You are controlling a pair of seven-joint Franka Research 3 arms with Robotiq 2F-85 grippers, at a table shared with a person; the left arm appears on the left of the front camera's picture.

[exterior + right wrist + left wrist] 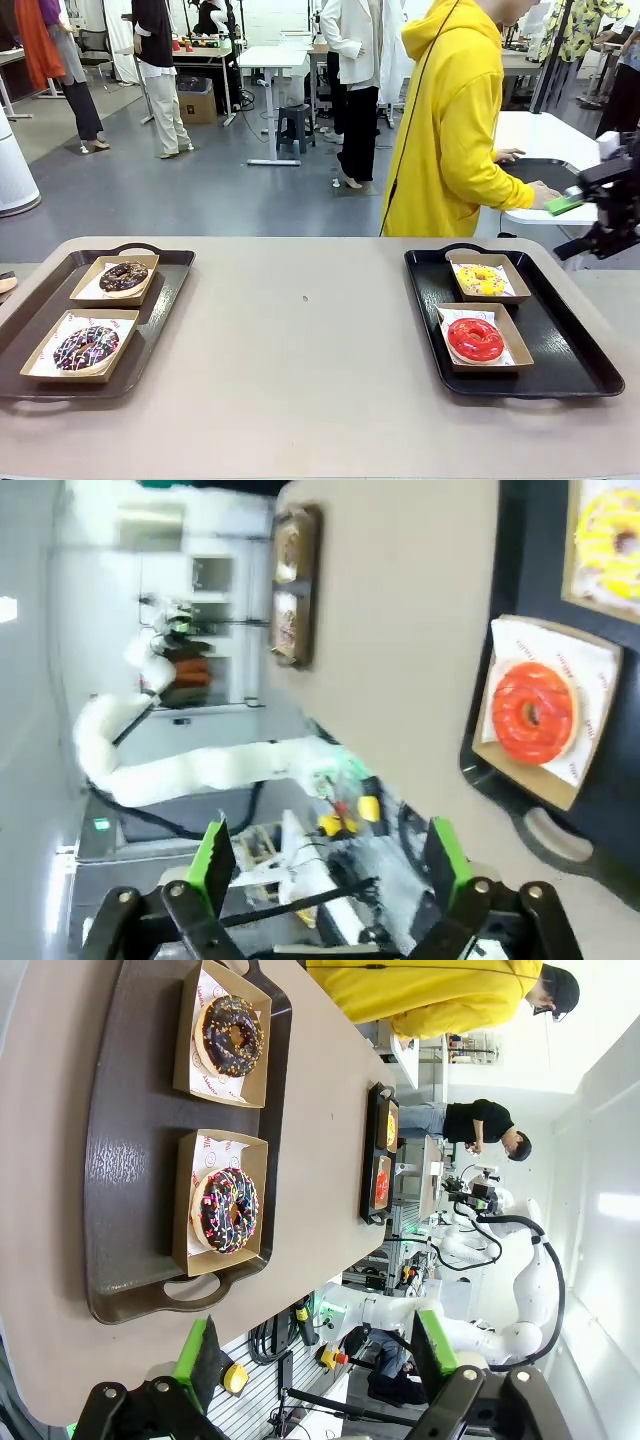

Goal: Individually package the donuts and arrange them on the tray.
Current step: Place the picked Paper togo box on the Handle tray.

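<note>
On the left tray (165, 300), a dark chocolate donut (124, 276) and a sprinkled chocolate donut (86, 347) each lie in a shallow cardboard box. A yellow-iced donut (481, 279) and a glossy red donut (475, 340) sit boxed on the right tray (560, 350). My right gripper (570, 203) hangs open above and beyond the right tray's far right corner. In the right wrist view its fingers (330, 858) are spread and empty, off the table's edge near the red donut (535, 712). My left gripper (318, 1352) is open and empty, off the edge beside the sprinkled donut (225, 1210) and the dark one (232, 1035).
A person in a yellow hoodie (445, 120) stands at the far side, turned to a white side table (540, 140) with both hands on it. The tan tabletop (300, 330) lies bare between the two trays. Other people and tables show farther back.
</note>
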